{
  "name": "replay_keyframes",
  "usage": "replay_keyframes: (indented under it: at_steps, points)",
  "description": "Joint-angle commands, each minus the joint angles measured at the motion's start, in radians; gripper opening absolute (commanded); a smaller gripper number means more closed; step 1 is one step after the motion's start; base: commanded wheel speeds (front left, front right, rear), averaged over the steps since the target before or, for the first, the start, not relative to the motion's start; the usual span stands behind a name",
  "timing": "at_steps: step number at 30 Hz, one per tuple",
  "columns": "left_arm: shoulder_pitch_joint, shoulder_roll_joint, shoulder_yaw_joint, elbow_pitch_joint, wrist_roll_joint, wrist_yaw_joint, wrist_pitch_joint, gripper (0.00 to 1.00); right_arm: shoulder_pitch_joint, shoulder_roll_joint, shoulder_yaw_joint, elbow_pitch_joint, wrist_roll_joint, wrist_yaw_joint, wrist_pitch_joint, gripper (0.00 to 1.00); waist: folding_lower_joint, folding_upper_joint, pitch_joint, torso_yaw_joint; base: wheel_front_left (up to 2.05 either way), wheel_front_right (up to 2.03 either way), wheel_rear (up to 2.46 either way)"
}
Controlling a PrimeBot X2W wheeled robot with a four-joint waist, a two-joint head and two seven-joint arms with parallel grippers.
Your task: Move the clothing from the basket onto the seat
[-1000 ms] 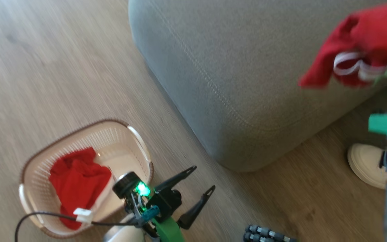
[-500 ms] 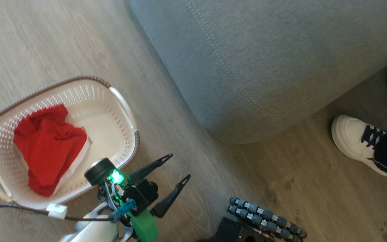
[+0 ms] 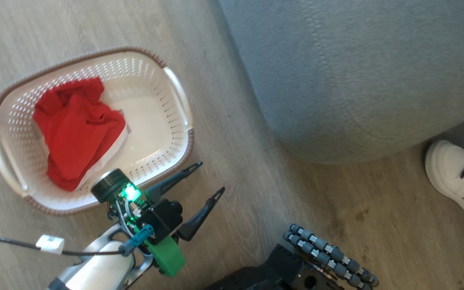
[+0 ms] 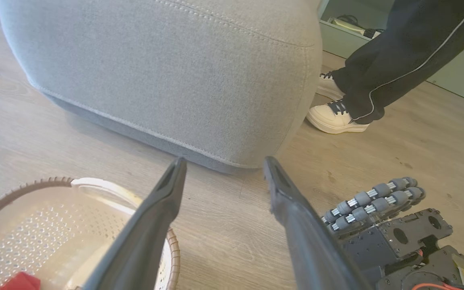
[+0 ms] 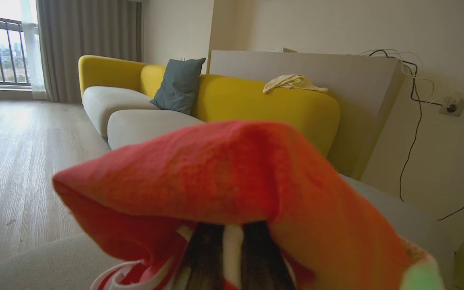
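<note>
One red garment (image 3: 77, 129) with a white band lies crumpled in the left half of the cream basket (image 3: 175, 90) on the floor. My left gripper (image 3: 210, 177) hangs open and empty just off the basket's near right corner, fingers (image 4: 163, 201) pointing toward the grey seat (image 3: 357, 68). In the right wrist view, my right gripper (image 5: 232, 257) is shut on the other red garment (image 5: 232, 177), which drapes over the fingers and hides their tips; a white band shows low down. Grey cushion lies below it.
A person's white shoe (image 3: 453, 177) and dark trouser leg (image 4: 397, 60) stand at the seat's right corner. My wheeled base (image 3: 324, 257) sits on the wood floor near the bottom. A yellow sofa (image 5: 256, 100) and a board stand beyond.
The head camera has swung, so the basket sits higher and further right in view. The held red garment and right arm have left the head view. The left gripper stays open.
</note>
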Motion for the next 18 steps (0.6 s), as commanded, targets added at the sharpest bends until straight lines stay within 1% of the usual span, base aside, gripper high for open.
replay_keyframes:
  at_steps: [1, 4, 6, 7, 10, 11, 14, 18]
  points:
    - [-0.011, 0.004, 0.029, -0.035, 0.014, -0.001, -0.005, 1.00, -0.056, -0.036, -0.024, 0.003, -0.029, 0.007, -0.006, 0.00, -0.0002, 0.0001, 0.035, 0.039, 0.00, 0.00, 0.00]
    - [-0.011, 0.001, 0.038, -0.039, 0.013, -0.001, -0.005, 1.00, -0.094, -0.026, -0.055, 0.081, -0.071, 0.007, -0.006, 0.00, -0.0002, 0.0001, 0.053, 0.059, 0.00, 0.00, 0.00]
    - [-0.003, -0.010, 0.059, -0.037, -0.008, 0.002, -0.005, 1.00, -0.111, -0.012, -0.057, 0.178, -0.104, 0.007, -0.004, 0.00, -0.0002, 0.0001, 0.061, 0.067, 0.00, 0.00, 0.00]
    - [-0.003, -0.010, 0.059, -0.037, -0.008, 0.002, -0.005, 1.00, -0.111, -0.012, -0.057, 0.178, -0.104, 0.007, -0.004, 0.00, -0.0002, 0.0001, 0.061, 0.067, 0.00, 0.00, 0.00]
    - [-0.003, -0.010, 0.066, -0.042, -0.002, 0.002, -0.005, 1.00, -0.151, -0.010, -0.080, 0.289, -0.146, 0.007, -0.001, 0.00, -0.0002, 0.0001, 0.072, 0.074, 0.00, 0.00, 0.00]
    - [-0.003, -0.013, 0.071, -0.043, 0.000, 0.001, -0.005, 1.00, -0.167, -0.006, -0.098, 0.340, -0.181, 0.007, -0.001, 0.00, -0.0002, 0.0001, 0.078, 0.077, 0.00, 0.00, 0.00]
    - [-0.002, -0.016, 0.079, -0.042, 0.001, 0.001, -0.005, 1.00, -0.177, 0.009, -0.100, 0.403, -0.230, 0.007, 0.001, 0.00, -0.0002, 0.0001, 0.085, 0.080, 0.00, 0.00, 0.00]
    - [-0.001, -0.017, 0.087, -0.041, 0.004, 0.001, -0.005, 1.00, -0.174, 0.016, -0.120, 0.459, -0.275, 0.007, 0.009, 0.00, -0.0002, 0.0001, 0.088, 0.081, 0.00, 0.00, 0.00]
